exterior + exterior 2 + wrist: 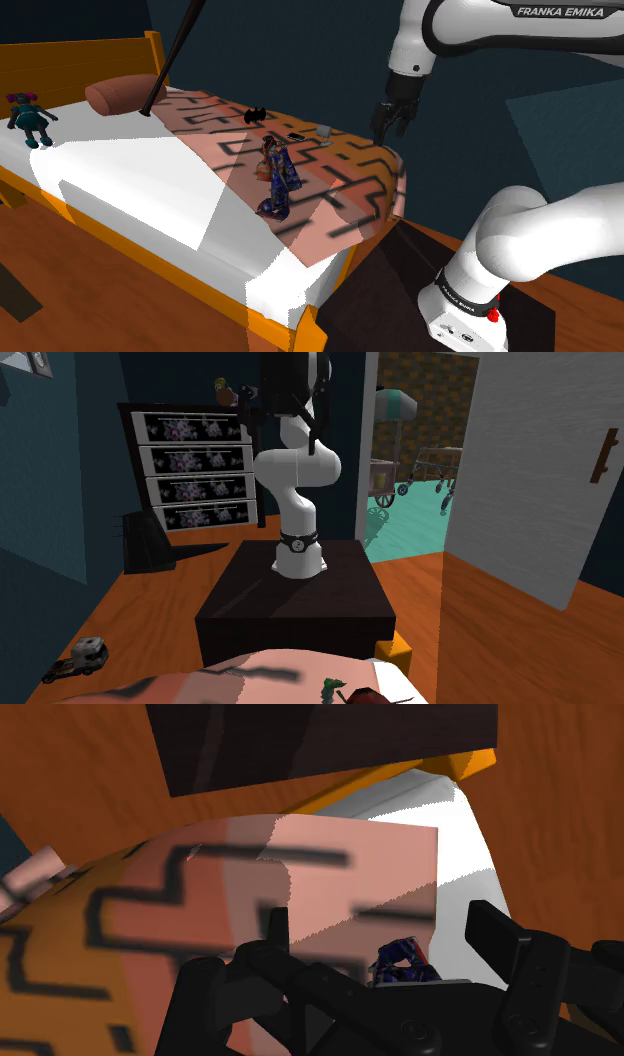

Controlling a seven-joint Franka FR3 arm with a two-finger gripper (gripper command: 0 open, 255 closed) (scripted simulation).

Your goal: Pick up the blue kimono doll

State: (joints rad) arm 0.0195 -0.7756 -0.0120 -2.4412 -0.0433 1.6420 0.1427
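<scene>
**Open claw over blanket edge, doll apart**

The gripper (390,120) hangs with its fingers spread above the patterned blanket (350,175) at the edge nearest the stand (385,272), with free air around it. The blue kimono doll (278,178) lies mid-blanket, untouched. The second exterior view adds a dresser (200,467) behind the arm.

Rears up on the white arm (520,240) at the shoulder view's lower right, bends out past the right edge and comes back in along that view's top edge. Drops the wrist toward the left and hangs the black gripper (388,128) from it, pointing down at a slight tilt. Stands tall in the second exterior view, twisting up from a round base in an S-curve to the top edge, with the gripper (250,404) hanging in front of it at that view's top centre. Holds the two black fingers (277,939) spread far apart in the wrist view.
</scene>
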